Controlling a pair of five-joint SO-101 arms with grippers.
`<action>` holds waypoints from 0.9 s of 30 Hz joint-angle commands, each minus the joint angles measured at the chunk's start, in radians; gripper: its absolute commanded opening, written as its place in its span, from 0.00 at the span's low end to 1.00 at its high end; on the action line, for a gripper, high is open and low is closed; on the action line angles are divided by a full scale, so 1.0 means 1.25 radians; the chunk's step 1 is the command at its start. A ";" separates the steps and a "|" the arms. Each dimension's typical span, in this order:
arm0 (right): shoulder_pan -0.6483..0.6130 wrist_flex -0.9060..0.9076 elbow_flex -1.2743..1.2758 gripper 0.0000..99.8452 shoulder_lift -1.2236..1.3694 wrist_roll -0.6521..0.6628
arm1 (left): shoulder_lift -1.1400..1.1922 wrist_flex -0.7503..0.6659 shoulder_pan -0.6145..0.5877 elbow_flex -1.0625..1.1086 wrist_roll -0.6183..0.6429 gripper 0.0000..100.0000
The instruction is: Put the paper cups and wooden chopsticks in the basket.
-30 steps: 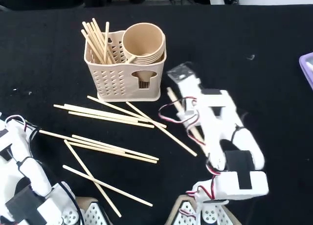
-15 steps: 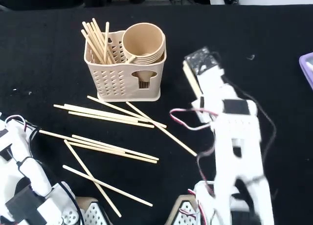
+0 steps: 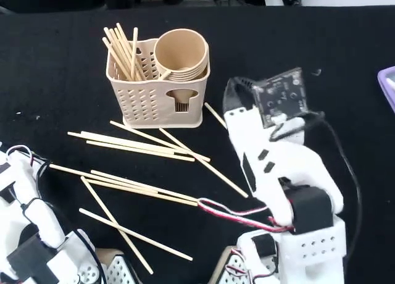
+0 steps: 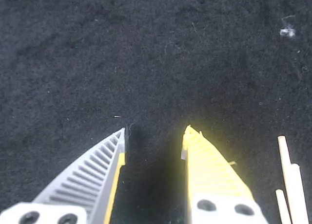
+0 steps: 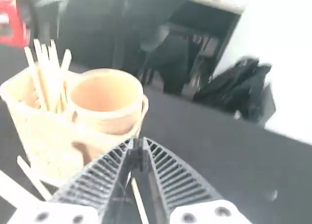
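Beside the basket (image 3: 154,102), right jaws shut and empty, loose chopsticks (image 3: 136,145) nearby.

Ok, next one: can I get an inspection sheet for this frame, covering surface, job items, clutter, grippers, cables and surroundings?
Surface: black cloth table, a few lint specks.
Job's things: basket holds stacked paper cups and upright chopsticks; loose chopsticks lie scattered in front of it.
Clutter: purple object at the table's edge.
Grippers: right gripper shut on nothing, beside the basket; left gripper open over bare cloth.
Cables: red and white wires loop off the right arm, near the loose chopsticks' ends.
Surroundings: dark furniture and bags behind the table.
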 commanded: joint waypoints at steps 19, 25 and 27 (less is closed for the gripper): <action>0.160 0.054 -0.006 0.25 0.796 0.157 | -0.012 -0.014 0.006 -0.020 -0.005 0.19; 0.124 0.032 -0.007 0.25 0.805 0.158 | -0.012 -0.014 0.006 -0.021 -0.005 0.19; 0.126 0.004 -0.004 0.25 0.805 0.158 | -0.012 -0.014 0.006 -0.021 -0.005 0.19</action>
